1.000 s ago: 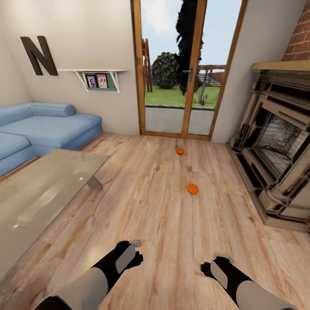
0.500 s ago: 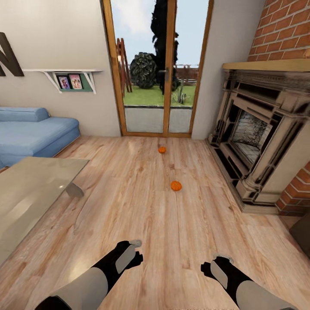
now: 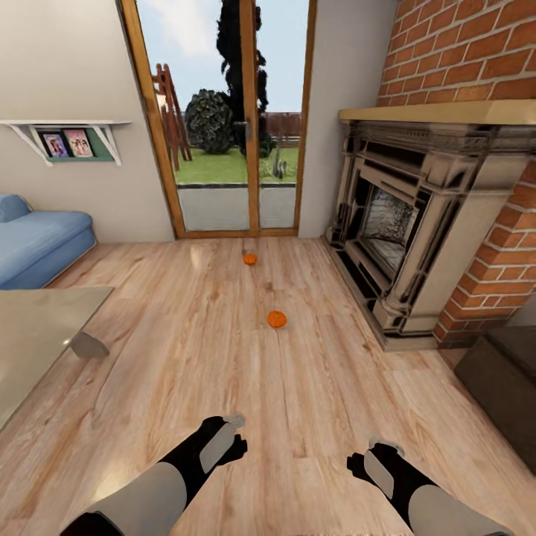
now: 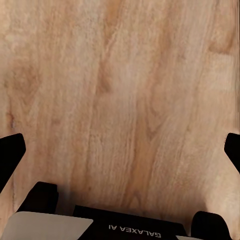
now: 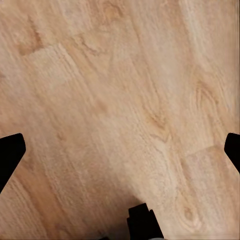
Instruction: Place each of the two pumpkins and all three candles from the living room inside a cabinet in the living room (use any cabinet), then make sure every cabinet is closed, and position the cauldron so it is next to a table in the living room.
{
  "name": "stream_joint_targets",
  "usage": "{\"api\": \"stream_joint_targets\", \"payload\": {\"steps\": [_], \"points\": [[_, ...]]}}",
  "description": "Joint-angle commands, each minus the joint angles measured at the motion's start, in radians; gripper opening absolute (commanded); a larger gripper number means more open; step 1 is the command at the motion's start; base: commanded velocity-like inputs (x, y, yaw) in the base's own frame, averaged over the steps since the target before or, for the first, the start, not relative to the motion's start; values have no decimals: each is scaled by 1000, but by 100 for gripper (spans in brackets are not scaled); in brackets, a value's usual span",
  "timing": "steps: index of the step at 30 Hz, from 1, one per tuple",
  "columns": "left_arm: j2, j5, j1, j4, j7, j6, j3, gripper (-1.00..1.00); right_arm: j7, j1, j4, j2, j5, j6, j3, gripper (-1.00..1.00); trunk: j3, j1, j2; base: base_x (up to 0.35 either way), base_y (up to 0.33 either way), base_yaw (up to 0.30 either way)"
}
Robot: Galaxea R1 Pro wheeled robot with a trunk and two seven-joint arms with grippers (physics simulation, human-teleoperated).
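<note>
Pale plank floor [image 3: 223,350] carries two ribbed orange pumpkins [image 3: 277,318]; we see our left tool [image 4: 120,150] and right tool [image 5: 120,150] both spread.

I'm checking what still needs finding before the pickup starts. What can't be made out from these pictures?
- Dark brown furniture, head view: cut off by the right edge, so no drawer fronts can be read.
- Glass table, head view: cut off by the left edge.
- Two pumpkins on the floor: too small to show stems.
- Left hand and right hand, wrist views: fingertips cut off by the side edges.
</note>
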Motion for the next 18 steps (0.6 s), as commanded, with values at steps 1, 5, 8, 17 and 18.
{"api": "stream_joint_targets", "payload": {"steps": [1, 5, 8, 17, 18], "points": [[0, 6, -1, -1, 7, 3, -4, 100, -7, 0, -3, -1, -9, 6, 8, 100, -1, 0, 0, 0, 0, -295], [0, 5, -1, -1, 7, 3, -5, 100, -6, 0, -3, -1, -9, 4, 8, 100, -1, 0, 0, 0, 0, -295], [0, 5, -1, -1, 7, 3, -5, 100, -6, 0, -3, -1, -9, 4, 8, 100, -1, 0, 0, 0, 0, -295], [0, 5, -1, -1, 7, 3, -4, 100, -7, 0, -3, -1, -10, 4, 8, 100, -1, 0, 0, 0, 0, -295], [0, 5, -1, -1, 7, 3, -5, 100, -7, 0, -3, -1, -11, 4, 8, 100, -1, 0, 0, 0, 0, -295]]}}
